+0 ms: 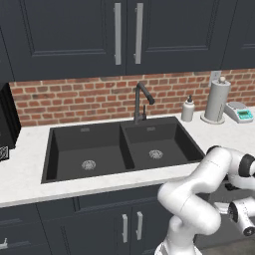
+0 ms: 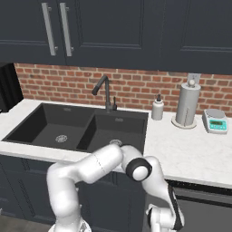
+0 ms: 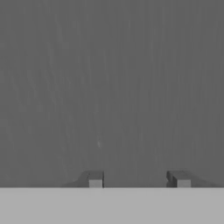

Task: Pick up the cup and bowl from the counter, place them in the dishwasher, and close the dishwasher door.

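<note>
The white counter [image 1: 30,174] [image 2: 190,154] carries a black double sink [image 1: 119,149] [image 2: 77,131]. The cup and the bowl are out of view. Under the worktop at the right, the dishwasher door [image 2: 206,210] shows as a grey panel standing upright below a dark strip. My arm bends down low in front of it, with the wrist [image 1: 244,221] [image 2: 163,217] beneath the counter edge. In the hand view my gripper [image 3: 138,179] is open, its two fingertips [image 3: 95,179] apart with nothing between them, facing a flat, faintly streaked grey surface [image 3: 112,87] close ahead.
A dark faucet [image 1: 141,102] [image 2: 105,93], a soap bottle [image 1: 188,109] [image 2: 157,108], a paper-towel roll [image 1: 217,99] [image 2: 186,105] and a small scale [image 1: 240,112] [image 2: 215,120] stand along the brick wall. Dark cabinets with bar handles [image 1: 131,226] sit below the sink.
</note>
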Robot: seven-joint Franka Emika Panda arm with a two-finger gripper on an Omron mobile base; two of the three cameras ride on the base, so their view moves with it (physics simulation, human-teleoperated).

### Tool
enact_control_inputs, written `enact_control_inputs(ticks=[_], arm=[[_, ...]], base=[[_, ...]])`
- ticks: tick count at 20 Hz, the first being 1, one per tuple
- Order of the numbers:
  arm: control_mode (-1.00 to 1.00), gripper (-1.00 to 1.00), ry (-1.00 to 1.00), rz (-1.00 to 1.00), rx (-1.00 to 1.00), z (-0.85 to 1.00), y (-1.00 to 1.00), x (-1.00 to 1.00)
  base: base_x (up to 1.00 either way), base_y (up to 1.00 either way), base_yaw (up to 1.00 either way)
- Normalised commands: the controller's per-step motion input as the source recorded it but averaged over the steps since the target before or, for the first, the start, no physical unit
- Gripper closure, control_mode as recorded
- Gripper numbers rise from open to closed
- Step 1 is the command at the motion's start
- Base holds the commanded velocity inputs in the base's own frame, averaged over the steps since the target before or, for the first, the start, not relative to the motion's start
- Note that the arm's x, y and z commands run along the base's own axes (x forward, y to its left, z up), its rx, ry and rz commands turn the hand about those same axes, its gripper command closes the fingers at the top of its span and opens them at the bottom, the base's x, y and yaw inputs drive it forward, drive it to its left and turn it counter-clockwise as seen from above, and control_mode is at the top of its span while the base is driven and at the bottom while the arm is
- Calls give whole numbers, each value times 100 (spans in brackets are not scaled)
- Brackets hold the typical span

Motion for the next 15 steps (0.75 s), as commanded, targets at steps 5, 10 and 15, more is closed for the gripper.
enact_control_inputs(ticks=[5, 10, 15], arm=[[-100, -100, -31, 5, 0, -7, 21, 100], [-100, -100, -24, 10, 1, -15, 0, 100], [-100, -100, -21, 12, 2, -10, 0, 100]], base=[[0, 0, 0], [0, 0, 0], [0, 0, 0]])
